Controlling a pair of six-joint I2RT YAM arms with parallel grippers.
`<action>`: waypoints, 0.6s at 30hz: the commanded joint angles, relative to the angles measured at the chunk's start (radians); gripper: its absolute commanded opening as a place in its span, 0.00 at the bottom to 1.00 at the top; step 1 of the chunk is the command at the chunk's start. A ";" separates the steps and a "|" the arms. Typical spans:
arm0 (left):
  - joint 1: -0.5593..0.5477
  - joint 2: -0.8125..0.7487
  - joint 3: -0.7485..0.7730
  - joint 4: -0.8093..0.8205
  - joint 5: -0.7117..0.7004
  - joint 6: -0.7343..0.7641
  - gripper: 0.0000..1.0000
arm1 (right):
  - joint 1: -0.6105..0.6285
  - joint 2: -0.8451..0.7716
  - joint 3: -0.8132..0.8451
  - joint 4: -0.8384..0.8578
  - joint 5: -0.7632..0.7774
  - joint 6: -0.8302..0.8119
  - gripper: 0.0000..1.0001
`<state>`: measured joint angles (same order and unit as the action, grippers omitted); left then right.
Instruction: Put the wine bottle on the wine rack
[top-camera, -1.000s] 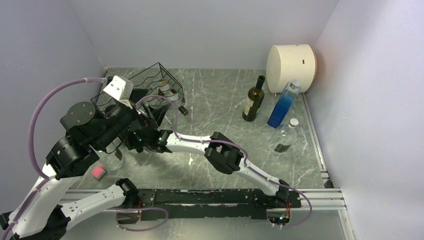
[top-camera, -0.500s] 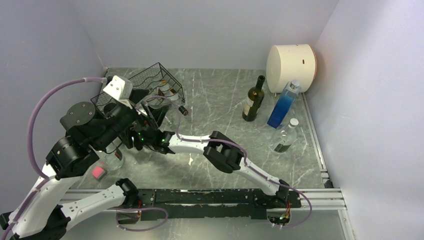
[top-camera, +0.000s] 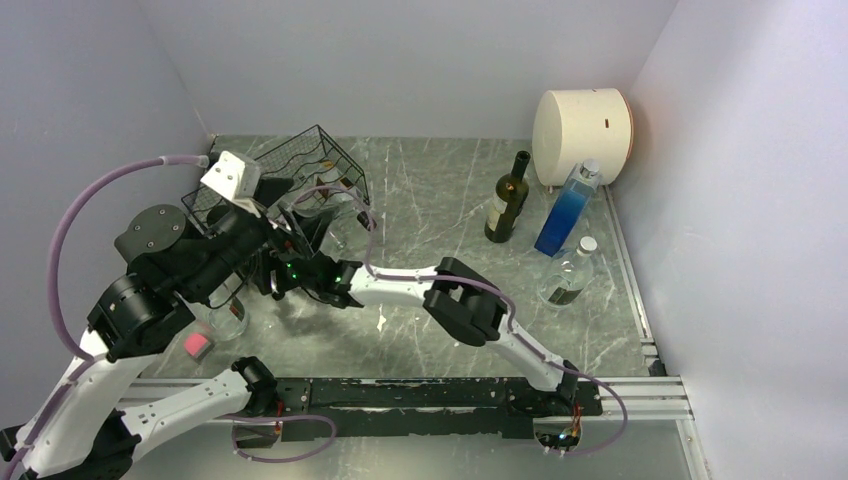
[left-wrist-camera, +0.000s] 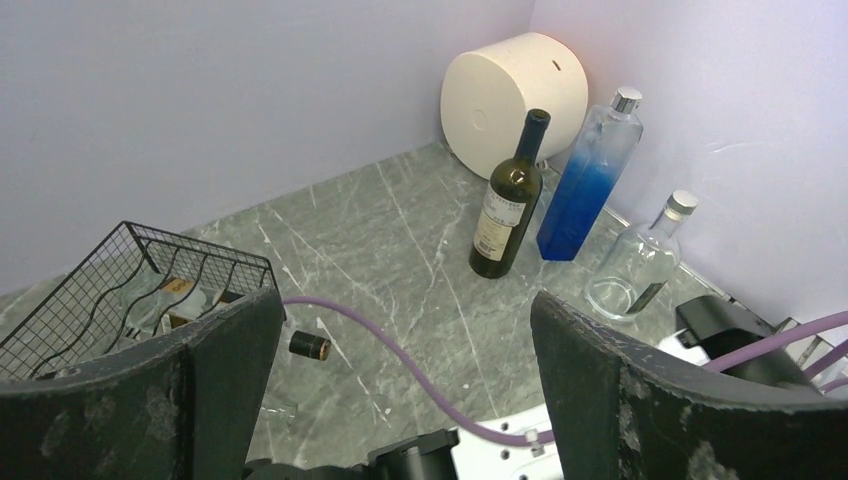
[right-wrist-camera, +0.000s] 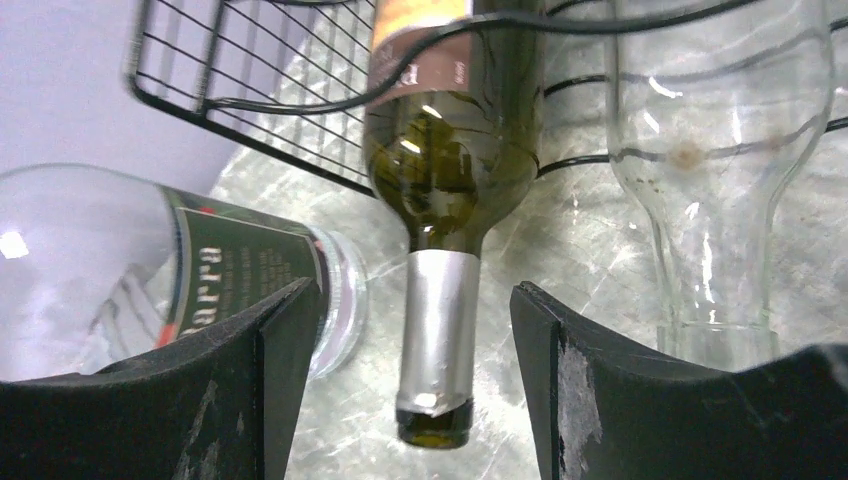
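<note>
In the right wrist view a green wine bottle (right-wrist-camera: 450, 130) with a brown label lies in the black wire wine rack (right-wrist-camera: 250, 60). Its silver-foiled neck (right-wrist-camera: 435, 330) points out between the fingers of my right gripper (right-wrist-camera: 410, 300). That gripper is open, with a gap on each side of the neck. From above, the wine rack (top-camera: 330, 160) stands at the back left, and the right gripper is hidden under my left arm (top-camera: 190, 260). My left gripper (left-wrist-camera: 405, 300) hangs open and empty above the table, beside the wine rack (left-wrist-camera: 130, 290).
A clear bottle (right-wrist-camera: 700, 170) lies in the rack to the right of the green one. A clear bottle with a dark label (right-wrist-camera: 180, 270) stands to its left. At the back right stand another wine bottle (top-camera: 507, 197), a blue bottle (top-camera: 567, 210), a clear bottle (top-camera: 568, 272) and a white cylinder (top-camera: 582, 122).
My right arm's elbow has shifted slightly right and its purple cable now arches higher over the rack's front. The right jaws have spread apart. The left arm has barely moved.
</note>
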<state>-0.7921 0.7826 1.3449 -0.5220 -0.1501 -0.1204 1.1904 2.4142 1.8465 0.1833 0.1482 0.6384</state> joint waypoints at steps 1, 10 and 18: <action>0.004 -0.014 0.034 -0.007 -0.025 0.008 0.98 | -0.001 -0.092 -0.065 0.060 0.007 -0.011 0.73; 0.002 -0.019 0.039 -0.003 -0.060 0.018 0.98 | 0.001 -0.260 -0.297 0.078 -0.023 -0.026 0.63; 0.004 -0.038 0.013 0.030 -0.099 0.022 0.98 | -0.036 -0.571 -0.531 -0.037 0.090 -0.176 0.65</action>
<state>-0.7921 0.7612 1.3499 -0.5213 -0.2104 -0.1085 1.1881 2.0041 1.3651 0.2035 0.1360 0.5743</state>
